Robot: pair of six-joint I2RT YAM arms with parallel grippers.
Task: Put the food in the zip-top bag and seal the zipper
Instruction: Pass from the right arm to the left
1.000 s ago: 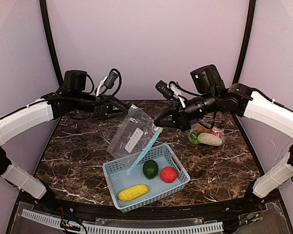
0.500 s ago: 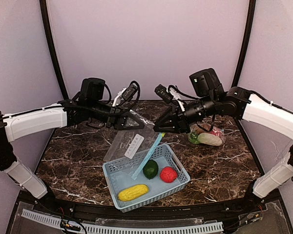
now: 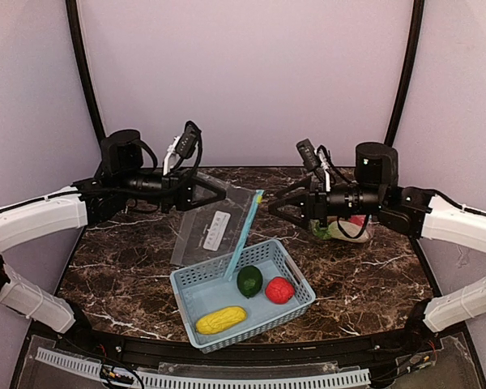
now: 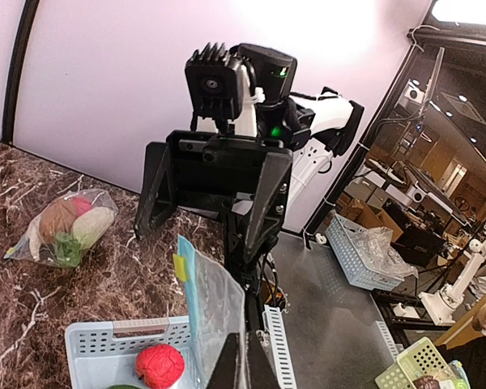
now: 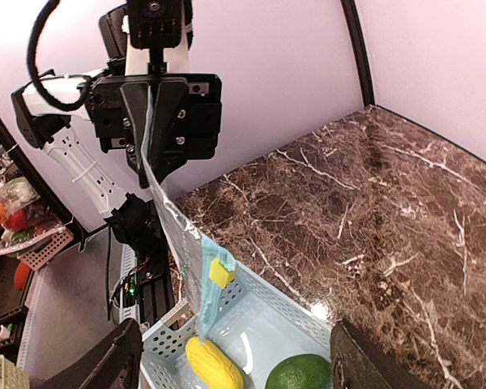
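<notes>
"Who has the zip-top bag now?"

"The left gripper. It is no longer open and apart, and now pinches the bag's top corner. The right gripper no longer grips it: its jaws gape and it sits farther right."

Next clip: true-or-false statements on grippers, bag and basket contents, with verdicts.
1. The left gripper is shut on the zip-top bag. True.
2. The right gripper grips the bag's zipper. False: its jaws are open, off the bag.
3. The corn lies in the blue basket. True.
4. The red apple is inside the held bag. False: it sits in the basket beside the green fruit.
</notes>
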